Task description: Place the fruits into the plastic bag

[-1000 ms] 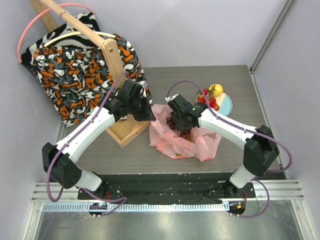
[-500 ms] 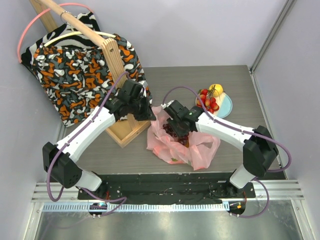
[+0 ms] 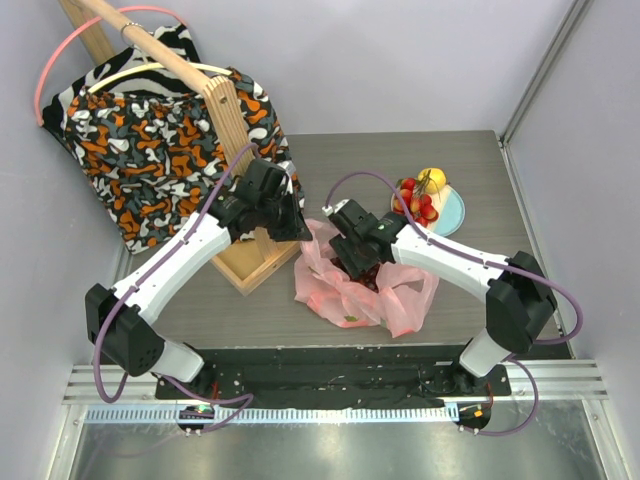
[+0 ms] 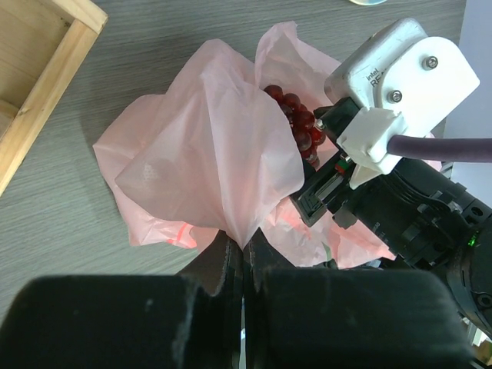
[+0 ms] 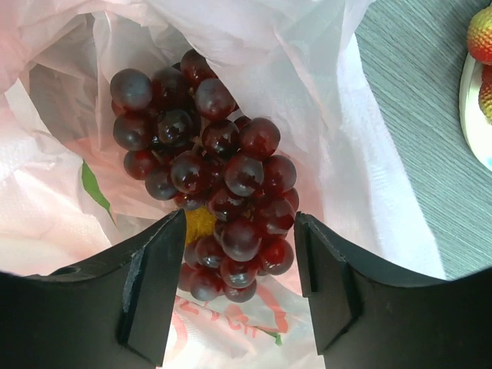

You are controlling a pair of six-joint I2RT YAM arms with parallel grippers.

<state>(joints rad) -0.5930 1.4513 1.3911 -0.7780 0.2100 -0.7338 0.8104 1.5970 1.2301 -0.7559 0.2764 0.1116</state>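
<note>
Dark grapes (image 5: 207,146) lie in the pink bag (image 5: 307,77), the right gripper (image 5: 240,246) open at the bunch's sides.

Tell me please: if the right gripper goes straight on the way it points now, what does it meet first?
The right gripper seems to have the grape bunch between its open fingers, so the first new thing ahead is the plastic bag lying under and around the grapes. How near that film is cannot be judged.

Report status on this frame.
Left gripper pinching plastic bag up. Right gripper open around grape bunch inside bag. Other fruits on plate. Nothing blocking.
</note>
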